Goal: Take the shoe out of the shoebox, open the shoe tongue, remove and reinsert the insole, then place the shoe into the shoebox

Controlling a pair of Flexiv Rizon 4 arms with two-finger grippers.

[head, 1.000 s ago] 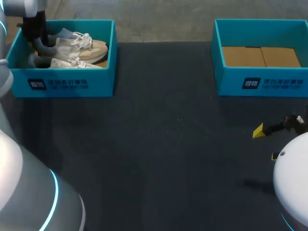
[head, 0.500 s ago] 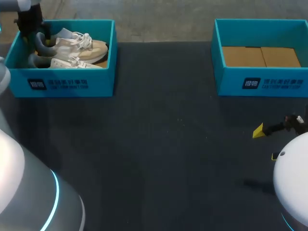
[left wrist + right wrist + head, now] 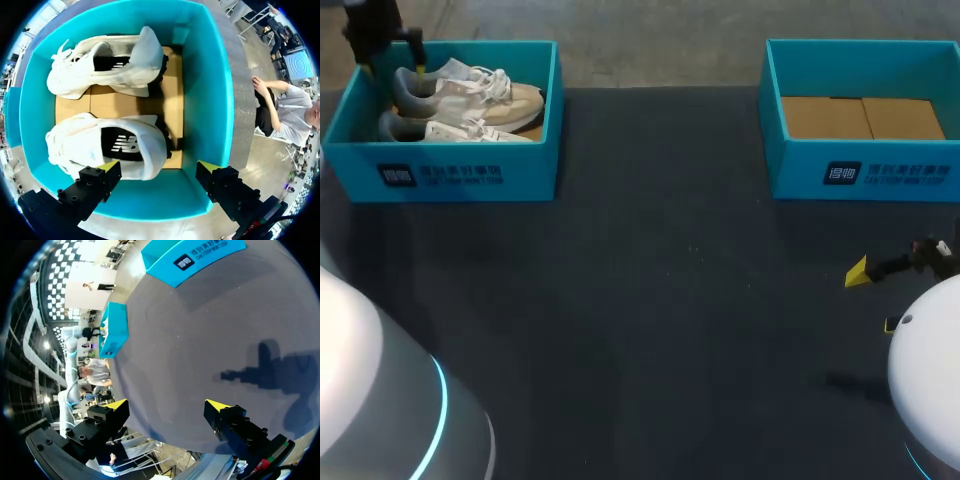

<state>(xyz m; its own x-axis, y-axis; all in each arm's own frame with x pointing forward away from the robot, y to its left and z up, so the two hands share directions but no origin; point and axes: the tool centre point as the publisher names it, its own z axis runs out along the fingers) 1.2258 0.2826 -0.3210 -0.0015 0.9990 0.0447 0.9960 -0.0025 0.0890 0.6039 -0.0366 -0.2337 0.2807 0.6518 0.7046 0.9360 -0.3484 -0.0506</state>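
Note:
Two white and beige shoes lie side by side in the teal left shoebox (image 3: 460,175), the farther shoe (image 3: 470,95) behind the nearer shoe (image 3: 450,131). My left gripper (image 3: 393,70) hangs open above the box's far left corner, over the heels and touching nothing. Looking down from the left wrist, both shoes (image 3: 100,62) (image 3: 95,145) rest on the cardboard floor of the shoebox (image 3: 205,100), and the open left gripper (image 3: 159,166) stands above the heel end. My right gripper (image 3: 875,298) is open and empty near the table's right edge, seen as the right gripper (image 3: 167,404) over bare tabletop.
A second teal box (image 3: 860,170) with only a cardboard floor stands at the back right. The dark table (image 3: 660,300) stretches between the two boxes. From the right wrist, the left box (image 3: 116,330) and the right box (image 3: 192,257) show far ahead.
My left gripper has opened, let go of the farther shoe's heel and risen a little. The shoes and the right arm have stayed put.

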